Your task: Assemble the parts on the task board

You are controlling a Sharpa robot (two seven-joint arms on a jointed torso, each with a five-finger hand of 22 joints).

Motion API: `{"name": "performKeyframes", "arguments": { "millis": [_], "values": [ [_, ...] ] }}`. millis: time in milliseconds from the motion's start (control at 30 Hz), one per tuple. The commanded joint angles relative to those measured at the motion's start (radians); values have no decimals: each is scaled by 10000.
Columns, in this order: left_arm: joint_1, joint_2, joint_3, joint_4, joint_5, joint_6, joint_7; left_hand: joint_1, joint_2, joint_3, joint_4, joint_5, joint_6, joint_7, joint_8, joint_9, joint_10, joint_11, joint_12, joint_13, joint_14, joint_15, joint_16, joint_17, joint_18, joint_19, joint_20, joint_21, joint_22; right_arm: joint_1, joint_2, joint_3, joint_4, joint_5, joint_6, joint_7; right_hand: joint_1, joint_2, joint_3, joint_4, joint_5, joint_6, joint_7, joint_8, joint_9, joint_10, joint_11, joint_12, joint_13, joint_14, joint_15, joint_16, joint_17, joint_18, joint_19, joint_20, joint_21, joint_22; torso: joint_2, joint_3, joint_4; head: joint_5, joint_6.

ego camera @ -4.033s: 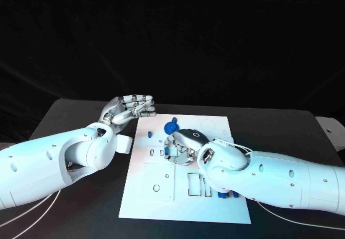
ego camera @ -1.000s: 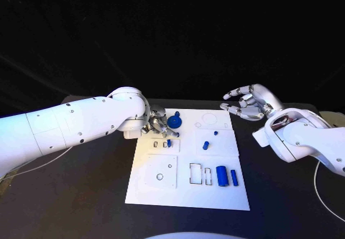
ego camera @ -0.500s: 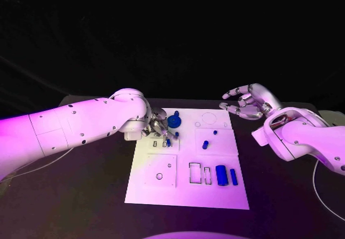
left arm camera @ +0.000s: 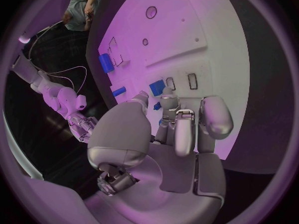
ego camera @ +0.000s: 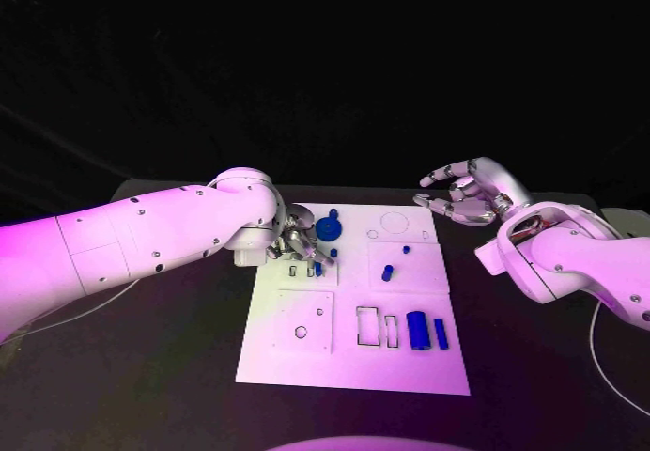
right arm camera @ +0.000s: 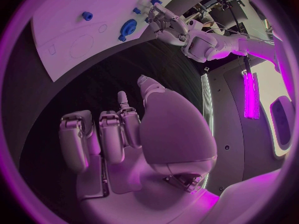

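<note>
left hand (ego camera: 301,240) is down on the task board (ego camera: 355,362), at its far left corner beside the blue round part (ego camera: 328,228). its fingers (left arm camera: 186,129) are bunched downward toward a small blue part (ego camera: 317,270) by the slots there; whether they actually grip it i cannot tell, as the fingertips hide the contact in both the head view and the left wrist view. right hand (ego camera: 465,197) hangs off the task board, beyond its far right corner over the black table (ego camera: 162,376), fingers curled loosely and apart with nothing in them. on the task board, a small blue peg (ego camera: 388,273) lies near the middle, another tiny blue part (ego camera: 407,250) sits just beyond it, and two blue cylinders (ego camera: 426,333) lie side by side at the near right, next to the rectangular cutouts (ego camera: 377,326).
</note>
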Motion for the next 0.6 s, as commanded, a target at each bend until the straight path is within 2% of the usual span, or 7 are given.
{"name": "performKeyframes", "arguments": {
  "millis": [33,300,600],
  "values": [
    [-3,14,-1,26,95,233,12,170,-1,102,-12,-28,-66,-21,49,27,-73,11,44,-13,944,-74,56,2321,-57,52,-1,52,27,-2,12,-2,-9,-113,142,-29,-71,-68,57,4,45,20,-3,62,-13,-34,-44,-65,1396,1024,-63,55,2632,-69,1046,-76,44,2633,7,-1,-13,5,-10],
    [-4,18,-2,34,147,254,16,786,137,622,-40,-24,-125,-39,33,160,-72,-9,109,-39,947,-88,65,2334,-63,54,2,96,94,-4,21,-4,-24,-113,148,-38,-71,-68,57,4,45,20,-3,62,-13,-34,-44,-65,1396,1024,-63,55,2632,-69,1046,-76,44,2633,5,-6,-2,-12,-32],
    [-4,22,-2,34,214,259,19,1301,-140,1346,-60,-24,-120,-65,-14,260,-75,-36,168,-71,952,-111,76,2351,-75,60,-6,147,184,-7,29,-6,-37,-114,152,-50,-78,-65,75,-1,80,23,-6,67,-16,-25,-45,-52,1405,1024,-65,55,2632,-69,1046,-77,44,2633,13,-11,3,-17,-58]
  ]
}}
